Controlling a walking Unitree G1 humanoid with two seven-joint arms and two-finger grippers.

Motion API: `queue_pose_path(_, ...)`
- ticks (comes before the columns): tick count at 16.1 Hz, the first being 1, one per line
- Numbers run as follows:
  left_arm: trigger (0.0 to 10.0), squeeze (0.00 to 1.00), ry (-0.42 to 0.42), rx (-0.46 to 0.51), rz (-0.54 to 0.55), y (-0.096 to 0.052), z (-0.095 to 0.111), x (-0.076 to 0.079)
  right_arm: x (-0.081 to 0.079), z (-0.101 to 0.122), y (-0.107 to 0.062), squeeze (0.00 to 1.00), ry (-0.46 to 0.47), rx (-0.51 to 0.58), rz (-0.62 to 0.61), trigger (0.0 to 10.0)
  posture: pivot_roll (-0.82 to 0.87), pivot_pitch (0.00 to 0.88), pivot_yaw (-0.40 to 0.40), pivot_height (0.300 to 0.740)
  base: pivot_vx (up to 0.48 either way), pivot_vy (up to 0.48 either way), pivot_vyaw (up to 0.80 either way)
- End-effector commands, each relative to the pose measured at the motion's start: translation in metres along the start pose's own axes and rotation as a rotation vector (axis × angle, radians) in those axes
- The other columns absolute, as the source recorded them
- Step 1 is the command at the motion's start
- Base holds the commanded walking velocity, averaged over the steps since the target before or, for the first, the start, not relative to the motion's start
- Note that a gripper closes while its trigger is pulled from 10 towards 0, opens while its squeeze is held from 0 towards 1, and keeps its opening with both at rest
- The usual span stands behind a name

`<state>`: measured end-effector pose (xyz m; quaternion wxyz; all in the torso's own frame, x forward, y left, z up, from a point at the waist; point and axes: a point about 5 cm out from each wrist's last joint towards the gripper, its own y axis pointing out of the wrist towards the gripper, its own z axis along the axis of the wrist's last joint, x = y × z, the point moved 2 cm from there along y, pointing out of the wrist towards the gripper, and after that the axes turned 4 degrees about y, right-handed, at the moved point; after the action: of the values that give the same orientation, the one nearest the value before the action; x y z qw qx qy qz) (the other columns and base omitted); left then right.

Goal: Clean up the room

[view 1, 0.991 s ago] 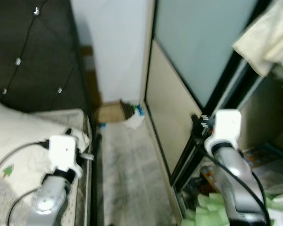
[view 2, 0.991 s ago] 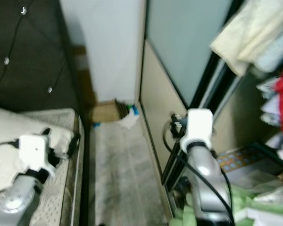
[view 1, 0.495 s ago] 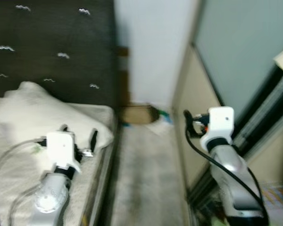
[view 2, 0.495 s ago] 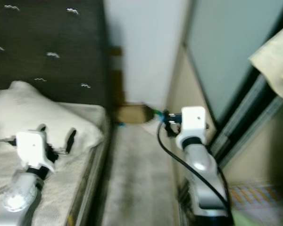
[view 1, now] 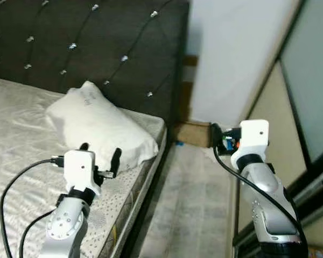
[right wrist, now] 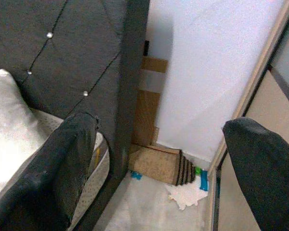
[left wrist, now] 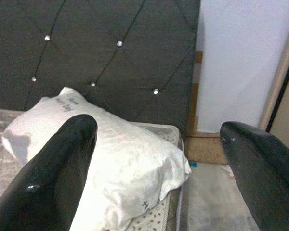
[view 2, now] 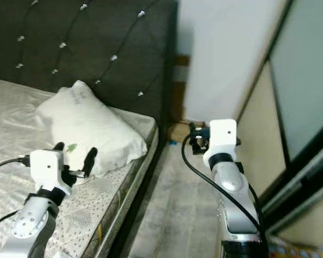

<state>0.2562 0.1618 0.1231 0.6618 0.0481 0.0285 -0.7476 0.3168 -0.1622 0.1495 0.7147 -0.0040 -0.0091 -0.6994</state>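
Turn toward the bed, both end effectors empty.

Bed (view 1: 21,134) and white pillow (view 1: 99,126) now fill our left, where a second ago we faced the wardrobe and its clothes; our view has swung left, the things have not moved. Our left end effector (view 1: 100,159) hovers over the mattress's side edge, fingers spread, holding nothing. Across the floor strip, our right end effector (view 1: 219,138) is likewise spread and empty. Beyond it, in the far corner, lie cardboard (right wrist: 154,163) and a crumpled white tissue (right wrist: 187,193).
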Motion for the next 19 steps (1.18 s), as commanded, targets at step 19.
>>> queue_pose_path(19,10.0,0.00,0.031,0.055,0.039,0.012,0.013,-0.006,-0.022,0.013,0.012,0.00,0.036,0.053,0.138,10.0,0.05,0.024,-0.084,0.740,0.000,0.000,0.80)
